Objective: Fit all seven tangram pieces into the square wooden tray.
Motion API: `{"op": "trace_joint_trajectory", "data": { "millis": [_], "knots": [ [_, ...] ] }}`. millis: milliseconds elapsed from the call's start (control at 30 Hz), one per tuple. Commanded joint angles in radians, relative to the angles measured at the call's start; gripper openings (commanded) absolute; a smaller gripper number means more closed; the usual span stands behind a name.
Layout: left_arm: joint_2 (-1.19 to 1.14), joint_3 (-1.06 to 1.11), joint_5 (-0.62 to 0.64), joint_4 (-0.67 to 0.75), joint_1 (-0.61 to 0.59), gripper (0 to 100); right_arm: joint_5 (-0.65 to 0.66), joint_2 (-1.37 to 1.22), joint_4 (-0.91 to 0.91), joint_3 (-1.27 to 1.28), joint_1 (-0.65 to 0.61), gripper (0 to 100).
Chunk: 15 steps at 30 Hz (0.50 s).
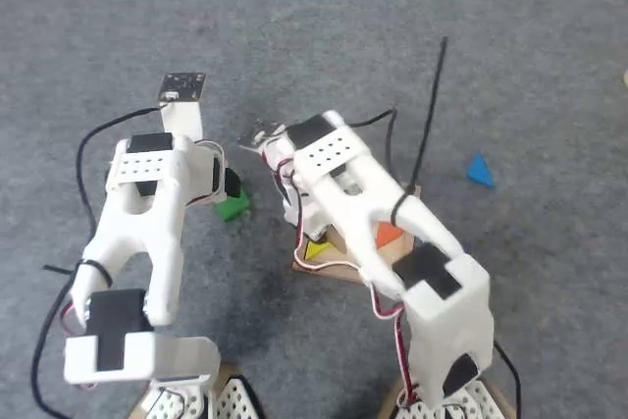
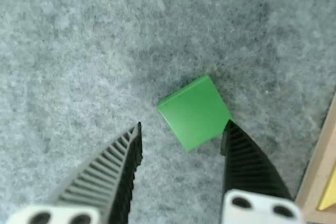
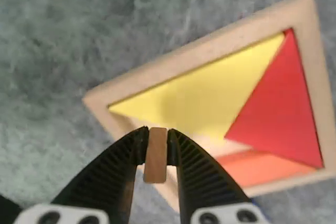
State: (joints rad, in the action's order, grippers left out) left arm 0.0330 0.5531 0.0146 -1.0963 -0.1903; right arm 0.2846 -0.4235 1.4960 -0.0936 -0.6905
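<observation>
tray [image 1: 329, 270] part-hidden (r arm [image 1: 373, 193]), tan bit [image 3: 155, 156] gripped

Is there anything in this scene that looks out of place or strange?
Yes. The right gripper is shut on a separate tan piece, over the tray. The blue triangle lies on the carpet far from the tray. The green square is also outside it, in front of the open left gripper.
</observation>
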Motion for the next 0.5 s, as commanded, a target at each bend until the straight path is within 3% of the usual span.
{"op": "trace_joint_trajectory", "data": {
  "millis": [0,467],
  "knots": [
    [0.048,-0.005,-0.003,0.002,-0.008,24,-0.003,-0.019,-0.064,-0.026,-0.024,0.9],
    [0.048,-0.005,-0.005,-0.011,-0.008,24,0.043,-0.045,-0.073,-0.038,0.064,1.3]
  ]
}}
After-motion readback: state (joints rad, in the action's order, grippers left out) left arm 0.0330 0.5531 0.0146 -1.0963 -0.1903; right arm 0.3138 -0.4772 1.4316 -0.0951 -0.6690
